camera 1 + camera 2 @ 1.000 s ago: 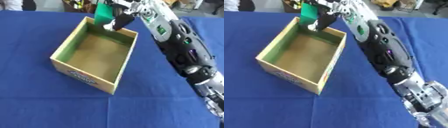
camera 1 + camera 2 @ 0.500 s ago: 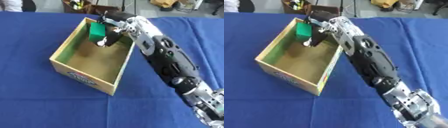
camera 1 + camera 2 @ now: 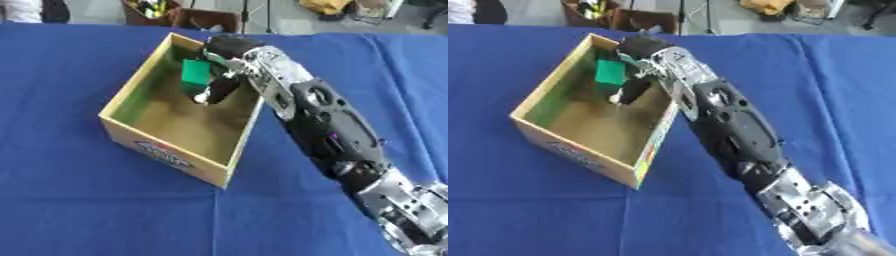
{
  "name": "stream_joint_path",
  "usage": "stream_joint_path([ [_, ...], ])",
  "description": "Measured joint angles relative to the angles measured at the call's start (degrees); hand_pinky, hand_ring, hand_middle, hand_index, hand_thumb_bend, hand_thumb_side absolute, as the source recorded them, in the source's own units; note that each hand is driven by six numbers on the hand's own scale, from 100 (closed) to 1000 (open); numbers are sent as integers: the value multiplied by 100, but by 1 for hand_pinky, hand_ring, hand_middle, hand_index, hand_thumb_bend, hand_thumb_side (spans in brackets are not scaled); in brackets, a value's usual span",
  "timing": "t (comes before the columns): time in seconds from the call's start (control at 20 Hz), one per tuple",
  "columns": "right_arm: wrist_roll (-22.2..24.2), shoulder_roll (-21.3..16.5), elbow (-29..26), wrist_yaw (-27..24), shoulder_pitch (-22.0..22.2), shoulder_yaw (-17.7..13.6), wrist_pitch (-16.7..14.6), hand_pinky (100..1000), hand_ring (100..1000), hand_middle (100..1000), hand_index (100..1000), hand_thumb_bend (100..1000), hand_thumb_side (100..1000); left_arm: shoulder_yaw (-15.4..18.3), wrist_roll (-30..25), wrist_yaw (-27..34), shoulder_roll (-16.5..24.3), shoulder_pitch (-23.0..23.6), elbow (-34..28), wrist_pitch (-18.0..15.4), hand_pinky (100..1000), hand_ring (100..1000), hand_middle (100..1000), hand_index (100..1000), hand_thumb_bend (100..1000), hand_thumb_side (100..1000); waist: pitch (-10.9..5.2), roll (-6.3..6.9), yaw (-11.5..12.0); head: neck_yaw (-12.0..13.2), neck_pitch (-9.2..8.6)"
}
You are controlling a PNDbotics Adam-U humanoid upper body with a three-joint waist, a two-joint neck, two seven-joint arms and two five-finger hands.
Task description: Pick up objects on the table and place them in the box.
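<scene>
Your right hand (image 3: 219, 86) reaches into the open yellow cardboard box (image 3: 131, 131) on the blue-clothed bench (image 3: 70, 200), its fingers (image 3: 213, 93) clamped on a small green block (image 3: 195, 72) held inside the box's far end.

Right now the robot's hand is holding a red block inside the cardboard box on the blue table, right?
Not quite: the block is green, not red. The left eye view shows it best. The rest holds: the robot's right hand has it inside the cardboard box, which sits on the blue table.
</scene>
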Motion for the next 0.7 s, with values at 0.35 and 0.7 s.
stream_joint_path([
  [0.35,571,83,138,272,-17,35,-315,714,741,583,670,100,504,-13,-9,4,-1,1,0,6,675,696,701,842,100,1000,0,24,2,-28,-1],
  [0.7,1147,98,79,247,-57,33,-584,809,864,842,887,478,537,-26,-15,15,-1,9,0,7,676,697,701,842,100,1000,0,27,-3,-28,-1],
])
